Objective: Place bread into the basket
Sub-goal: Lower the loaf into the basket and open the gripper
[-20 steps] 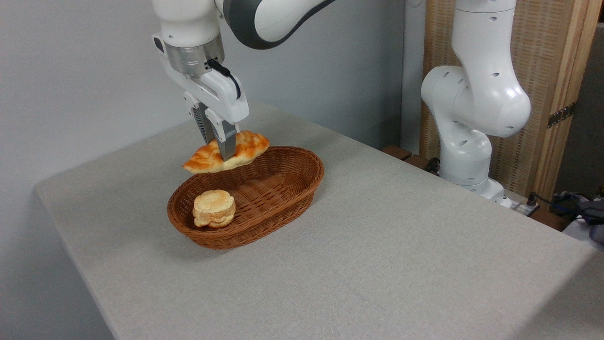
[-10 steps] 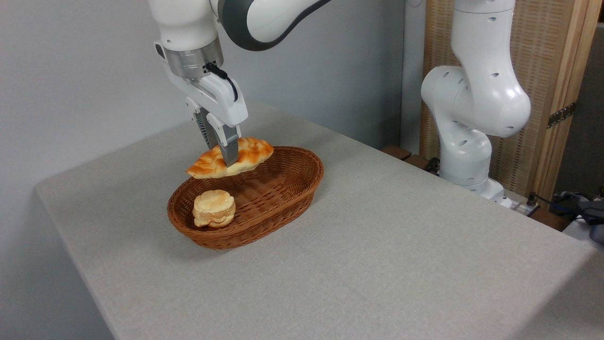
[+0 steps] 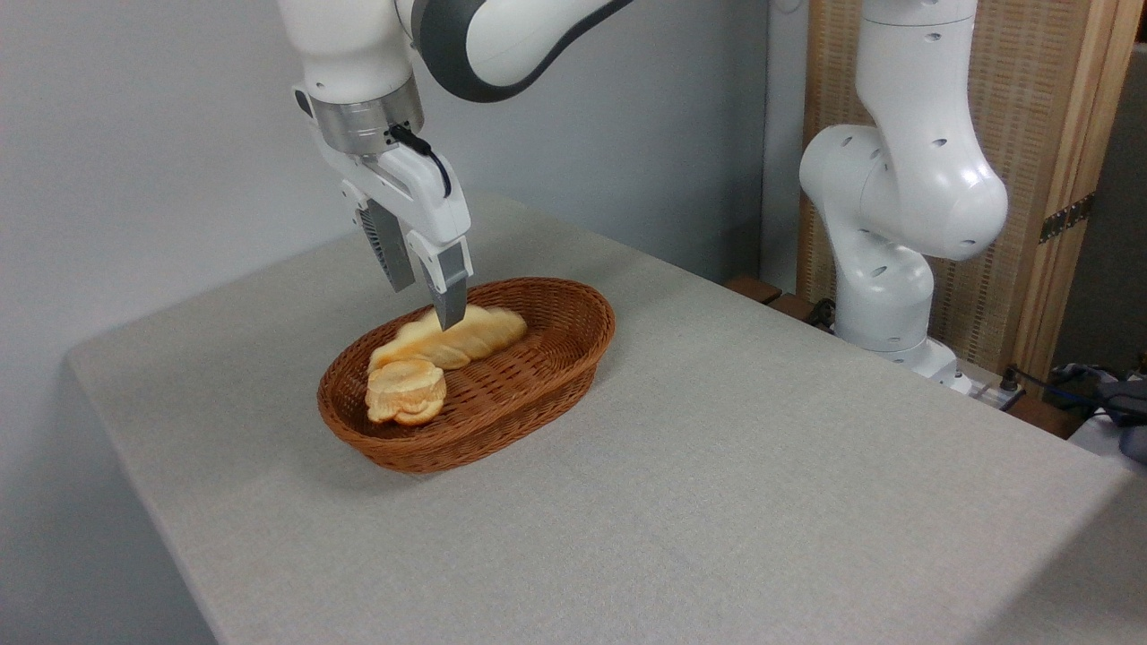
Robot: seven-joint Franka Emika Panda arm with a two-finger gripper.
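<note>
The long braided bread (image 3: 452, 339) lies inside the reddish-brown wicker basket (image 3: 573, 354), slightly blurred, its left end resting against a small round bun (image 3: 405, 391). My gripper (image 3: 423, 298) hangs just above the loaf over the basket's back half. Its fingers are spread apart and hold nothing; the nearer fingertip (image 3: 451, 313) is close to the top of the loaf.
The basket sits on a grey cloth-covered table (image 3: 717, 484). The arm's white base (image 3: 883, 269) stands at the table's back right edge, in front of a wooden screen (image 3: 1048, 134). A grey wall runs behind the table.
The gripper has opened and let go of the bread, which has dropped from above the rim into the basket against the bun. The gripper stayed at about the same spot.
</note>
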